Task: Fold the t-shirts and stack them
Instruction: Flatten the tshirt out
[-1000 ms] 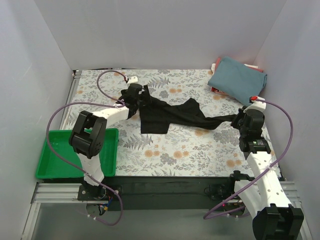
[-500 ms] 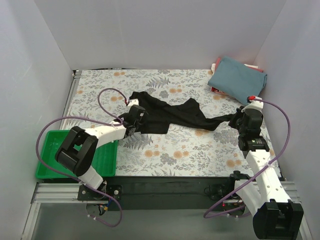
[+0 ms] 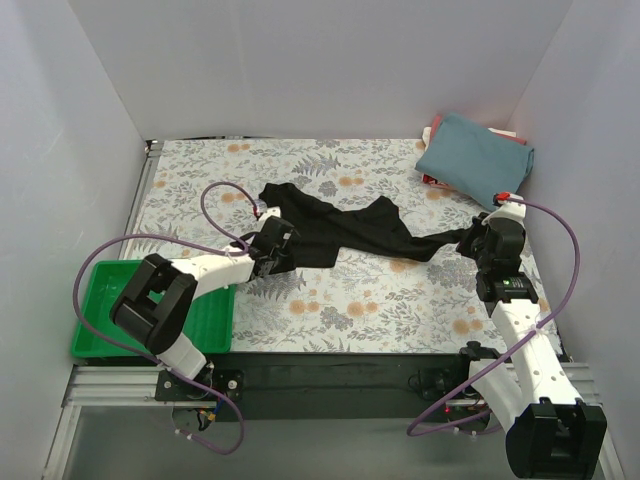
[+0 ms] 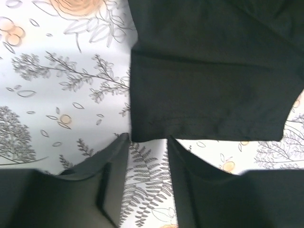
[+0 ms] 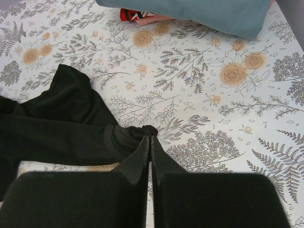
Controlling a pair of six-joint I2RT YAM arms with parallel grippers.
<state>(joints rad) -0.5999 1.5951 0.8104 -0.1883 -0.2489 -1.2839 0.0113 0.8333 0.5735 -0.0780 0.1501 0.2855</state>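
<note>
While the black t-shirt [image 3: 340,230] lies spread and rumpled across the middle of the table [image 3: 400,300], each arm is positioned at one end of it.

1. Left tool [image 3: 283,250]: located at the garment's left end. In the left wrist view the fingers [image 4: 109,175] stand apart, with the printed table surface visible between them. The hem [image 4: 204,133] lies flat just at the fingertips; the cloth's corner sits between them.
2. Right tool [image 3: 470,240]: located at the garment's right end. In the right wrist view the fingers are pressed together, clamped on a bunched fold of the black cloth.
3. Teal t-shirt [image 3: 475,155]: folded, at the far right corner of the table, resting on red and pink cloth [image 5: 137,16].
4. Green tray [image 3: 100,340]: at the near left, beside the left arm.
</note>
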